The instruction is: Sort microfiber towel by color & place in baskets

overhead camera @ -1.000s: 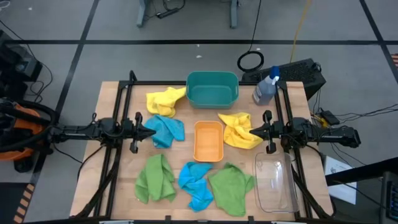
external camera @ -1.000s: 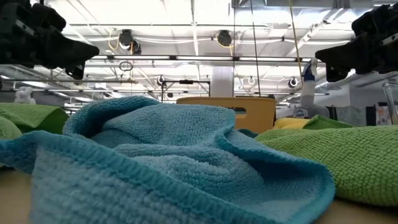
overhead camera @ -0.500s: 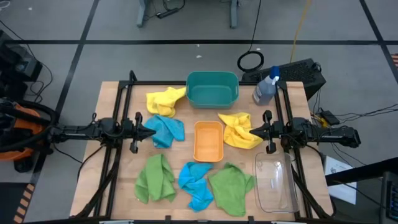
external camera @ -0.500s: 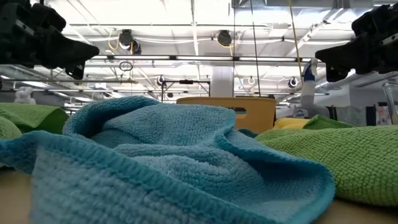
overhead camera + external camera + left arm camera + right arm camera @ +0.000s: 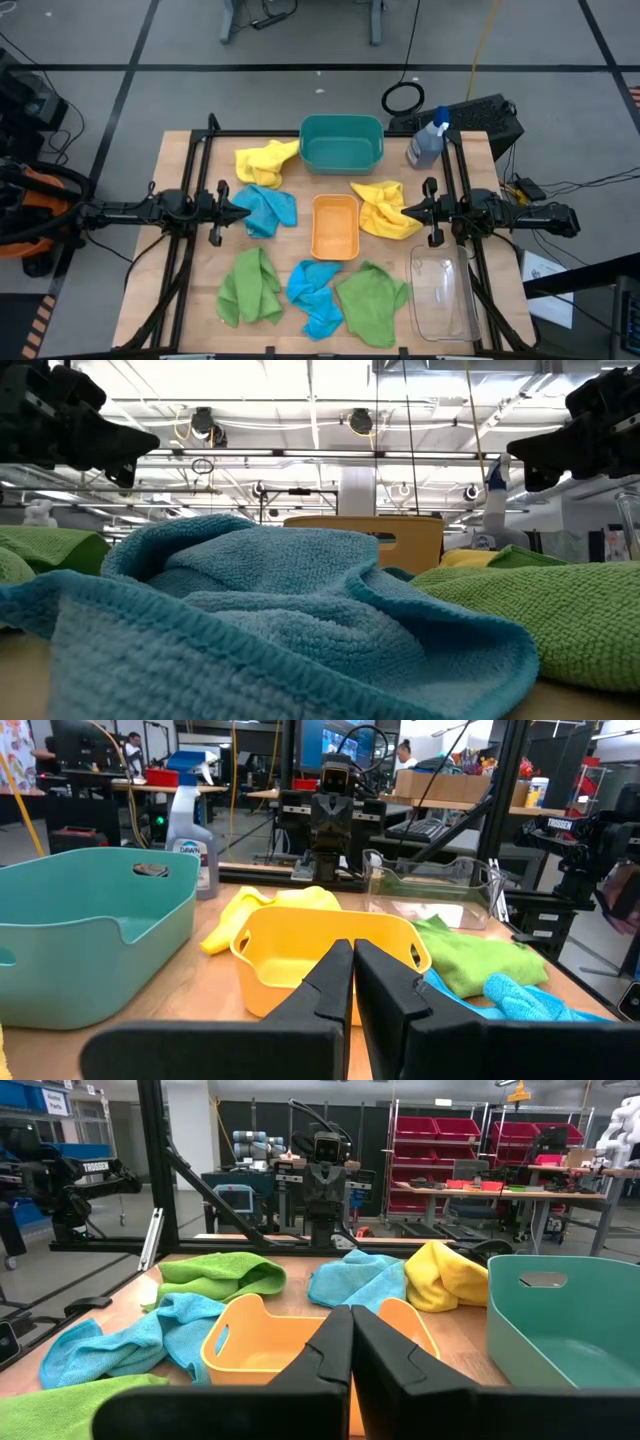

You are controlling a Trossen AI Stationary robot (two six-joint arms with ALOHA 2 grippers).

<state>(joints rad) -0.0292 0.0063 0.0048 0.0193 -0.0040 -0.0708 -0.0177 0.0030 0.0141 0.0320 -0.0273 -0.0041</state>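
Observation:
Six towels lie flat on the table in the high view: yellow towel (image 5: 265,162), blue towel (image 5: 270,210), second yellow towel (image 5: 383,207), green towel (image 5: 250,287), second blue towel (image 5: 313,294) and second green towel (image 5: 372,302). The teal basket (image 5: 342,143) stands at the far edge, the orange basket (image 5: 335,226) in the middle, the clear basket (image 5: 443,292) near right. My left gripper (image 5: 247,211) hovers shut by the blue towel's left edge. My right gripper (image 5: 404,211) hovers shut by the second yellow towel's right edge. Both show raised in the low view.
A clear spray bottle with a blue top (image 5: 427,142) stands at the far right, beside the teal basket. Black frame rails (image 5: 190,170) run along both sides of the table. Bare wood shows at the table's far left corner (image 5: 195,150).

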